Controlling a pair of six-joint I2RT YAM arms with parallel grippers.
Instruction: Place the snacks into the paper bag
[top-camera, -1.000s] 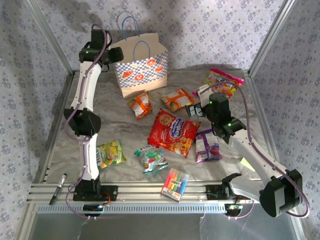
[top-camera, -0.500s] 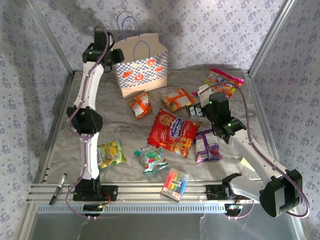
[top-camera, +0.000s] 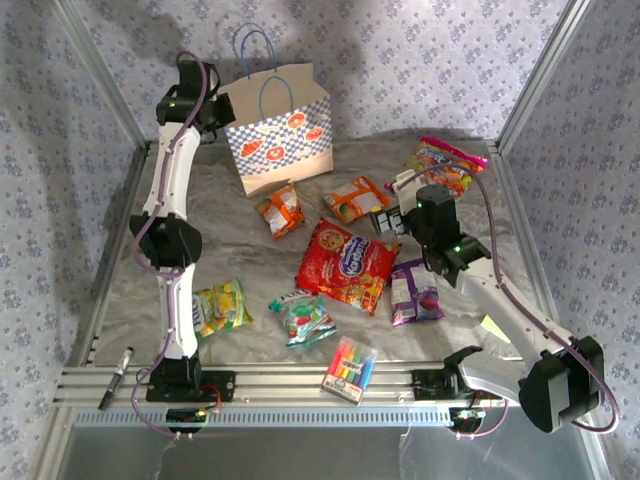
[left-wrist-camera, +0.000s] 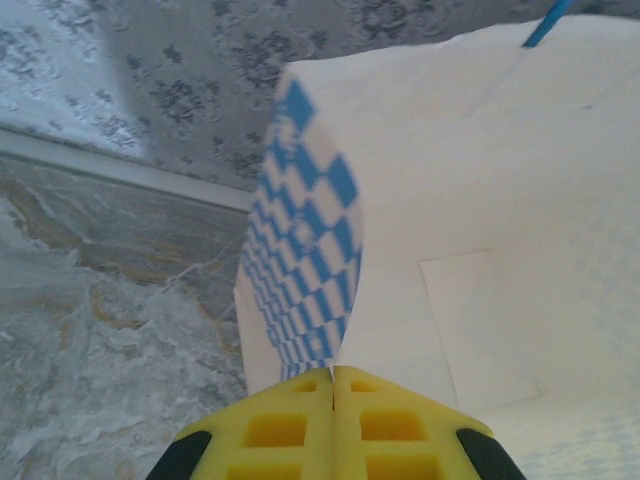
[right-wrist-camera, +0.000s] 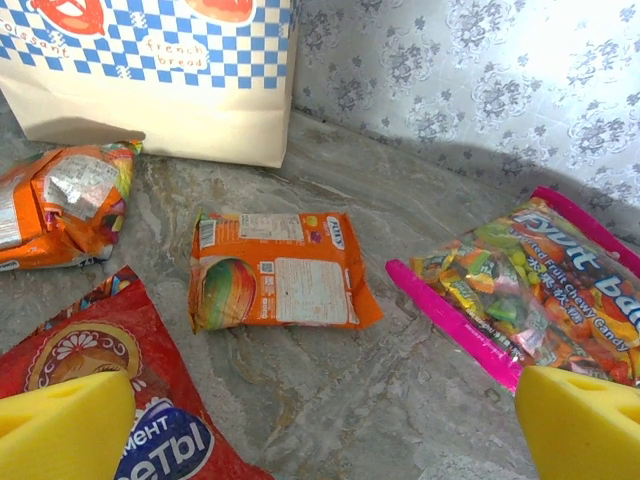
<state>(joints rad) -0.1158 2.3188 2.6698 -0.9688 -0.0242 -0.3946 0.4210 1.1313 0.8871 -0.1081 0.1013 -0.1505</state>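
Paper bag stands at the far side of the tabletop, left of centre, a bit skewed. Left jaws are pressed together on its left edge, w/ the checkered wall pinched btwn the yellow pads. Right jaws are wide apart w/ nothing in them, hovering right of centre over the gap btwn the orange-white pkt and the pink-edged candy bag. Second orange-white pkt lies just near of the bag's base, not touching it. Red cookie bag sits mid-tabletop, purple pkt just beside its right side. Green-red pkt & green-yellow pkt lie nearer, to the left. Marker pack at near edge; black pen in near-left corner.
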